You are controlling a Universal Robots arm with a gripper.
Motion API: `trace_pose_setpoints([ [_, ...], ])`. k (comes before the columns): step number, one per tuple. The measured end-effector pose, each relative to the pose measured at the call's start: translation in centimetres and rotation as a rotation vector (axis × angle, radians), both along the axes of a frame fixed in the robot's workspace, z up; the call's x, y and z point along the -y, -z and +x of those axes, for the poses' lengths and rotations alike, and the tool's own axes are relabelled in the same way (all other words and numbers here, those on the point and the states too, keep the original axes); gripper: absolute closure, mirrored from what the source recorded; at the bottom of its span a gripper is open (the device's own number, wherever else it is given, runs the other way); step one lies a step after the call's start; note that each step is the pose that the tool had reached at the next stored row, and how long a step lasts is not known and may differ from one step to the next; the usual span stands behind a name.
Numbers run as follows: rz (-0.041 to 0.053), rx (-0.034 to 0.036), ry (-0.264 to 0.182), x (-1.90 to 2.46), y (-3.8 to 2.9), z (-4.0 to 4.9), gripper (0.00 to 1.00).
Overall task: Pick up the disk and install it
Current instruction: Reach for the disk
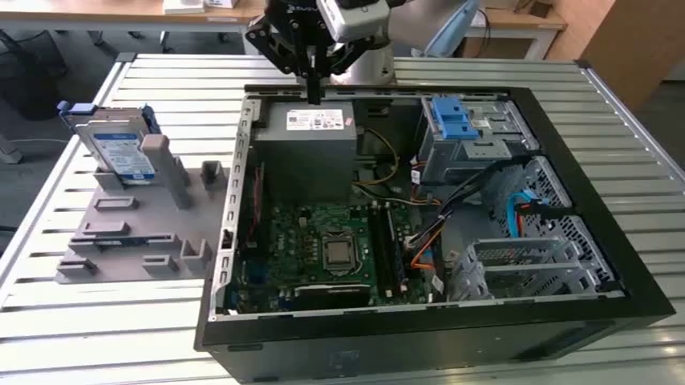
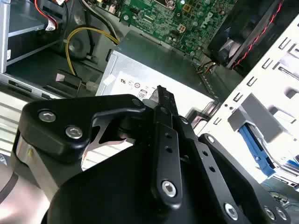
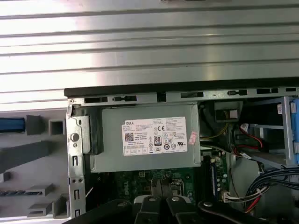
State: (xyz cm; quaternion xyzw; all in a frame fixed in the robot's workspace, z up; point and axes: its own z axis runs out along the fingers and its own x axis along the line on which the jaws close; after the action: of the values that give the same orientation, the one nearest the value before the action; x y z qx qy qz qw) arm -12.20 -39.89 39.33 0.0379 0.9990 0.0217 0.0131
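Power supply (image 1: 305, 148) beneath jaws, disk (image 1: 118, 152) aside

Silver disk (image 1: 107, 128) with blue-and-white label (image 1: 125, 156) in blue carrier (image 1: 69, 109), grey fixture (image 1: 118, 241), black gripper (image 1: 314, 98), grey power-supply box (image 1: 305, 156) with white sticker (image 1: 316, 120), green motherboard (image 1: 310, 233), black case (image 1: 428, 341), blue latch (image 1: 451, 120), ribbed silver table (image 1: 107, 337)

One disk (image 1: 115, 151), one computer case (image 1: 428, 346), one power-supply box (image 1: 305, 164), one grey rack (image 1: 128, 234).
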Motion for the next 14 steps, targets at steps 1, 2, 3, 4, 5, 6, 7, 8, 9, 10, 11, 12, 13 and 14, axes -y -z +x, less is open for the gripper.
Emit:
trace_pose_setpoints([
  [1,0.0,0.0,0.0,0.0,0.0,0.0,0.89],
  [2,0.0,0.0,0.0,0.0,0.0,0.0,0.89],
  [3,0.0,0.0,0.0,0.0,0.0,-0.02,0.89],
  [4,0.0,0.0,0.0,0.0,0.0,-0.03,0.89],
  [5,0.0,0.0,0.0,0.0,0.0,-0.04,0.89],
  [6,0.0,0.0,0.0,0.0,0.0,-0.07,0.89],
  [7,0.0,0.0,0.0,0.0,0.0,-0.09,0.89],
  [8,0.0001,0.0,0.0,0.0,0.0,-0.1,0.89],
  [9,0.0,0.0,0.0,0.0,0.0,-0.1,0.89],
  [10,0.0,0.0,0.0,0.0,0.0,-0.1,0.89],
  [11,0.0,0.0,0.0,0.0,0.0,-0.1,0.89],
  [12,0.0,-0.0001,0.0,0.0,0.0,-0.1,0.89],
  [13,0.0,0.0,0.0,0.0,0.0,-0.26,0.89],
  [14,0.0,-0.0001,0.0,0.0,0.03,-0.48,0.89],
])
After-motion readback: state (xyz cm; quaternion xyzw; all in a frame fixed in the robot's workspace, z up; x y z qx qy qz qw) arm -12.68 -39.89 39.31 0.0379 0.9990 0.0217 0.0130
